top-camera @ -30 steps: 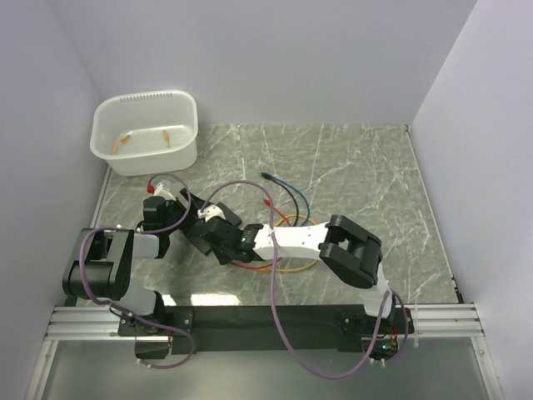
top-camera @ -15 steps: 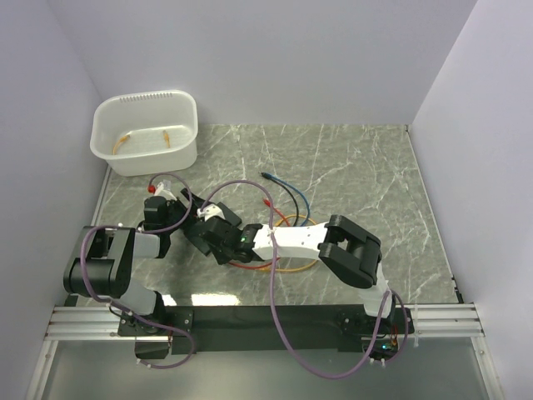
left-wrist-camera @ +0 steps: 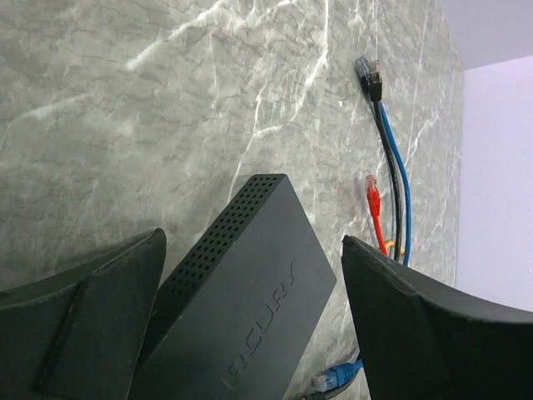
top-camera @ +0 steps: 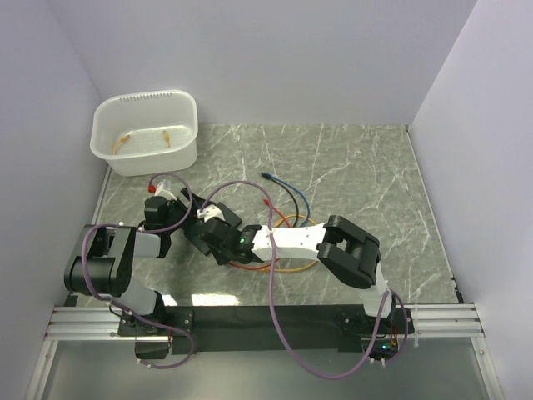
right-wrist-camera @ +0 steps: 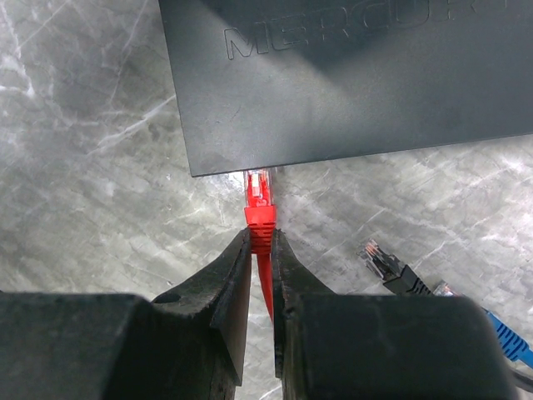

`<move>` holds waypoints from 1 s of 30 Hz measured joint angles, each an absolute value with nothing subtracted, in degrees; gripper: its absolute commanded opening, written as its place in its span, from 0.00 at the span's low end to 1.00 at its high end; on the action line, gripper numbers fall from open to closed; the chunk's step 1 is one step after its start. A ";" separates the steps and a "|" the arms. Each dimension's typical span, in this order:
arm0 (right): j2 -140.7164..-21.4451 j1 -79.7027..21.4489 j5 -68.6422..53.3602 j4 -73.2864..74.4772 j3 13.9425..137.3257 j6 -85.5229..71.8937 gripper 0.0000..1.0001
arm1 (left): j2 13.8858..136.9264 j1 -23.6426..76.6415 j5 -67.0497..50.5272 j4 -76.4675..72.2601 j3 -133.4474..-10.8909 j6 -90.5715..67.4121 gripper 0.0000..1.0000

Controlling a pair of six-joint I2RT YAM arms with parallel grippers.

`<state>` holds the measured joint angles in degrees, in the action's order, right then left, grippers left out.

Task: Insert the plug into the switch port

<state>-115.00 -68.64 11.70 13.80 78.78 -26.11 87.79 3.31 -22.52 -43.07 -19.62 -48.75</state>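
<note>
Right gripper (right-wrist-camera: 261, 250) pinches red cable behind clear-tipped red plug (right-wrist-camera: 258, 198), tip touching edge of flat matte-black switch box (right-wrist-camera: 350, 75). Left gripper (left-wrist-camera: 250, 325) straddles switch, fingers wide; contact unclear. Risk: plug misaligned, jams or shoves switch. Loose black plug (right-wrist-camera: 383, 264), blue cable (right-wrist-camera: 504, 333) lie near; white tub (top-camera: 146, 133) well apart.

One black switch (right-wrist-camera: 350, 75), one white tub (top-camera: 146, 133), two grippers (right-wrist-camera: 261, 275) (left-wrist-camera: 250, 333), and several cables: red (right-wrist-camera: 258, 212), blue (left-wrist-camera: 400, 179), black (left-wrist-camera: 371, 79).
</note>
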 measured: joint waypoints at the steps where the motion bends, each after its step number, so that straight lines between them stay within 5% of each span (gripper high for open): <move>1: -115.13 -68.64 11.77 13.74 78.78 -26.11 0.00 | 87.55 3.31 -22.41 -42.76 -19.62 -48.75 0.92; 30: -114.45 -66.63 8.43 3.84 73.12 -19.55 0.00 | 83.44 5.43 -15.27 -46.06 -15.33 -48.53 0.93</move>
